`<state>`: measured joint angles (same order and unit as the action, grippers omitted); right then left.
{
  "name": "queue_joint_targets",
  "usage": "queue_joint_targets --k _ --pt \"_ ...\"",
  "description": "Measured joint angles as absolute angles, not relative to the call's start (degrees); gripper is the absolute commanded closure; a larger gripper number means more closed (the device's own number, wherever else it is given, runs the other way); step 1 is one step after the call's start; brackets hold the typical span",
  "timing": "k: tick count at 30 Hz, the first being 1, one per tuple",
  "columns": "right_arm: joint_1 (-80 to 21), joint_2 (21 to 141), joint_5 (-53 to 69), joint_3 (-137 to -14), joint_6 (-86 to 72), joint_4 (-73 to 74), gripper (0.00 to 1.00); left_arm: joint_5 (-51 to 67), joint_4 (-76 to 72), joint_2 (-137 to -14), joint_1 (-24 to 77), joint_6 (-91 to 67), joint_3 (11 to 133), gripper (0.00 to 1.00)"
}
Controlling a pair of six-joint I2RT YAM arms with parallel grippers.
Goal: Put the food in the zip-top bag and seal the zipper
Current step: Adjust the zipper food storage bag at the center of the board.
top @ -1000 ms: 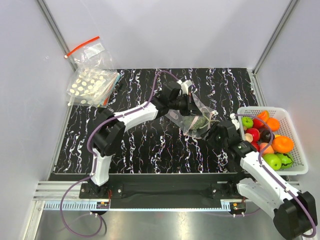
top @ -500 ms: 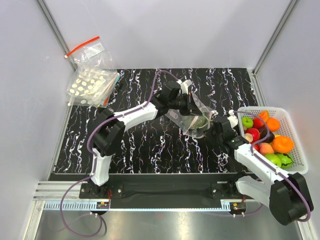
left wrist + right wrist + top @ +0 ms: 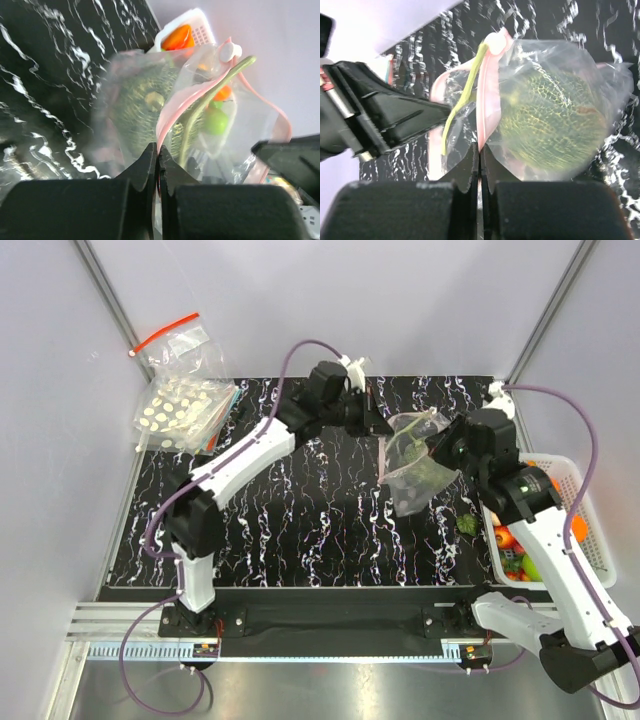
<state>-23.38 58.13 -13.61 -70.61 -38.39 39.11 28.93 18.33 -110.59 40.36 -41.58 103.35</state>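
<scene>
Your left gripper (image 3: 157, 152) is pinched tight on the pink zipper (image 3: 172, 112); hold that end taut. The zip-top bag (image 3: 412, 478) hangs between the arms with the bumpy green lump (image 3: 545, 120) inside. Your right gripper (image 3: 479, 152), likewise clamped on the strip, should slide along evenly.

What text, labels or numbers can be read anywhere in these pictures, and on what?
None can be read. The bag shows no print. The dotted bags carry white dots, not letters. No label shows on the basket.
</scene>
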Motion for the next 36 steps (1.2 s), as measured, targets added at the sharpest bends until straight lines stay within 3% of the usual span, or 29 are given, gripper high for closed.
queue_joint_targets --k 5,15,24,36 --pt "-23.4 58.0 -13.4 -76.5 -34.5 44.6 1.0 23.6 27.6 -104.4 40.5 -35.9 108.3 0.96" --pt "-23.4 58.4 -9.2 -72.3 -33.2 48.4 1.0 17.3 38.7 -99.8 41.9 -30.1 113.8 0.95" --pt "-23.5 59.4 -5.7 -83.9 -31.2 50.5 1.0 17.3 35.8 -92.2 41.3 -30.0 97.2 0.94" --pt "-23.5 59.6 -2.1 -73.0 -31.3 46.1 0.93 20.2 29.4 -90.9 38.3 -30.3 93.2 0.93"
